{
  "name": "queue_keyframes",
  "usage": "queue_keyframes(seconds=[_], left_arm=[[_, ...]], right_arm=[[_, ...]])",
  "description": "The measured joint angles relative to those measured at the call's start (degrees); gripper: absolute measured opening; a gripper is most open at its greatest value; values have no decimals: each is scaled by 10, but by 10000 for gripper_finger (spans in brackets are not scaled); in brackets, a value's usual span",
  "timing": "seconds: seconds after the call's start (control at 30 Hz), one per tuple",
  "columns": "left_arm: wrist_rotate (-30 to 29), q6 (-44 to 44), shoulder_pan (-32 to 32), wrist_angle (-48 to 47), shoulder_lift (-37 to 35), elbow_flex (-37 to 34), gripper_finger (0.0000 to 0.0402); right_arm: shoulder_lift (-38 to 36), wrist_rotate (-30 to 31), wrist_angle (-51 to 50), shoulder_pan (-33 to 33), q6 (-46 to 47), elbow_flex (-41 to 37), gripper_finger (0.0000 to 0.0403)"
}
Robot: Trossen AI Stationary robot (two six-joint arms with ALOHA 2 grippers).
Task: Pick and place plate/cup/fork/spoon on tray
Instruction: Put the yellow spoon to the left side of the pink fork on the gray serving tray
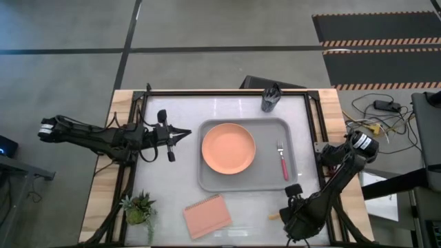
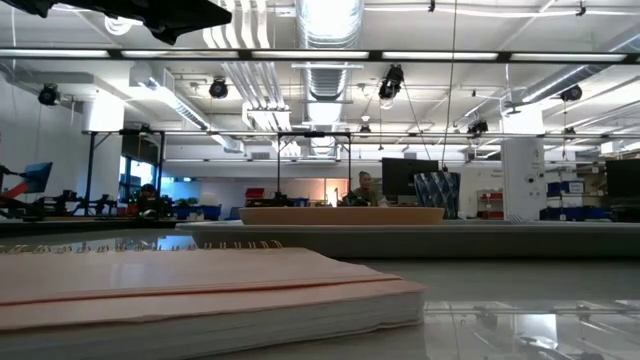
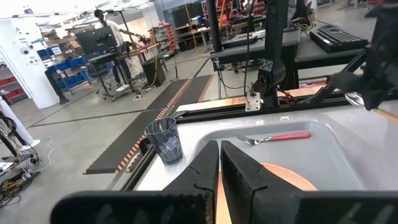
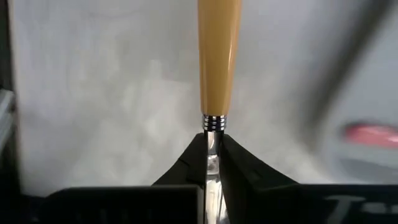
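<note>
The light-grey tray [image 1: 248, 180] lies mid-table. The salmon-orange plate [image 1: 228, 148] and the red-pink-handled fork [image 1: 282, 162] lie on it. The dark cup [image 1: 270, 98] stands on the table by the tray's far edge and shows in the left wrist view [image 3: 165, 140]. My right gripper [image 1: 288, 212] is at the near right, beside the tray's near right corner, shut on the orange-handled spoon [image 4: 217, 56]. My left gripper [image 1: 185, 133] is shut and empty, above the table left of the tray. My right gripper pinches the spoon's silver neck [image 4: 212, 144] between its two fingers, just behind the ringed collar of the orange handle. The fingers come from above, pointing down. The handle [image 1: 274, 215] sticks out toward the table's left. The bowl shows in the left wrist view; whether the spoon is lifted does not show.
A salmon-pink spiral notebook [image 1: 207, 215] lies at the near edge, filling the lower left of the low view [image 2: 200, 290]. A small potted plant [image 1: 140, 209] stands at the near left. Cables lie off the table's right side [image 1: 375, 117].
</note>
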Motion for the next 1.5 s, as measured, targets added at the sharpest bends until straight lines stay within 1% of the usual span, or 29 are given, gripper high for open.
queue_keyframes(seconds=[0.13,0.23,0.37,0.5,0.6,0.7,0.77,0.9,0.97,1.17,1.5], left_arm=[[0,0,0,0,0,0,0],[0,0,0,0,0,0,0],[0,0,0,0,0,0,0],[0,0,0,-1,0,0,0],[0,0,0,-2,0,0,0],[0,0,0,-2,0,0,0],[0,0,0,-2,0,0,0],[0,0,0,-2,0,0,0],[0,0,0,-2,0,0,0],[0,-16,0,-3,0,0,0],[0,-31,0,-5,3,0,0]], right_arm=[[0,70,-76,-26,-58,47,13],[0,94,-104,-62,-128,69,13],[-6,124,-105,-118,-245,73,13],[-12,169,-118,-174,-383,70,13],[-14,195,-151,-216,-491,69,13],[-14,206,-204,-257,-576,67,13],[-14,226,-212,-283,-625,60,13],[-14,293,-191,-316,-767,37,13],[-14,302,-169,-331,-825,21,13],[-14,299,-110,-357,-896,-28,13],[-13,297,2,-360,-1018,-97,13]])
